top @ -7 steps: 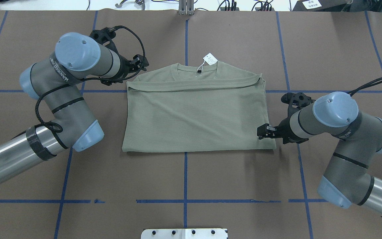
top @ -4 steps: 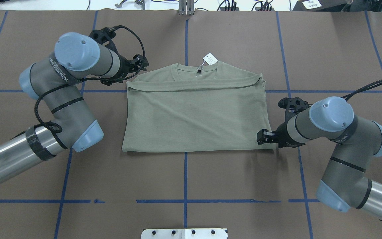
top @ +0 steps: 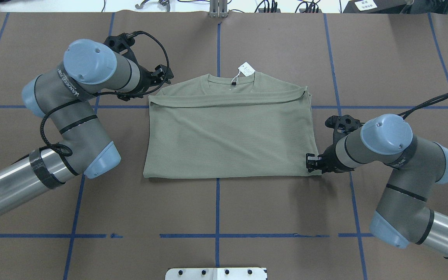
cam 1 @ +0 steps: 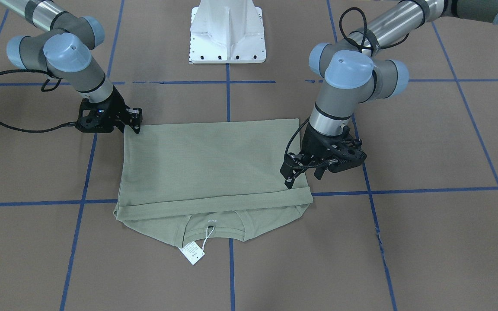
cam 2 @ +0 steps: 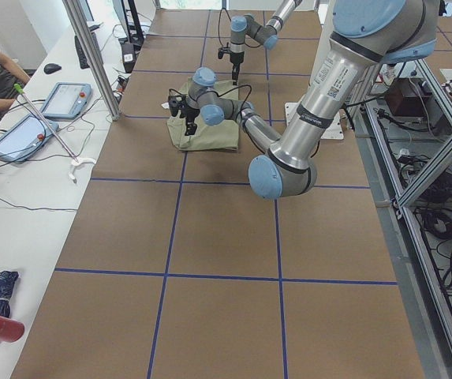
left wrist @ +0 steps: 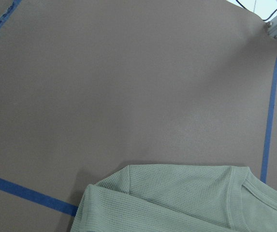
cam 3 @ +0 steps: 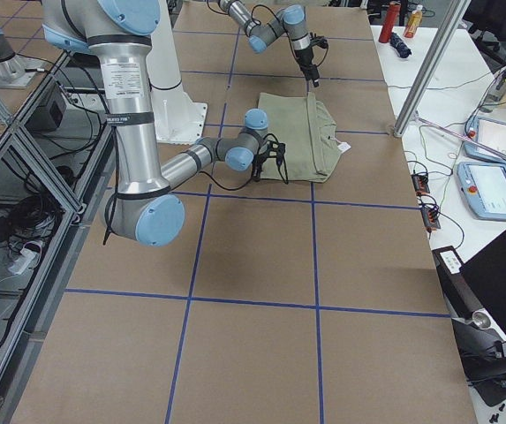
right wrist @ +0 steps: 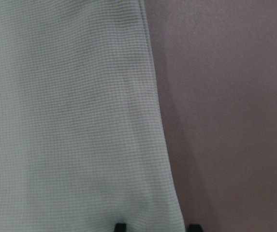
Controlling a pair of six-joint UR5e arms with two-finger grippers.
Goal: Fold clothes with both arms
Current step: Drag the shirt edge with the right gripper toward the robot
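Two arms flank one sage-green shirt (cam 1: 205, 164), folded flat on the brown tabletop (cam 1: 426, 142). Front-facing view: left gripper (cam 1: 303, 177), fingers apart, over the shoulder corner; right gripper (cam 1: 135, 123) at the corner nearest the white pedestal base (cam 1: 227, 34); hang tag (cam 1: 191, 252) nearer the camera than the collar. Overhead view: blue tape lines (top: 217, 210) cross the tabletop. Right wrist view: fingertips (right wrist: 120, 226) spread astride the shirt's edge, pinching nothing.

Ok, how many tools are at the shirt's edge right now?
2: the left tool by the shirt's far left shoulder corner, the right tool at its near right corner.
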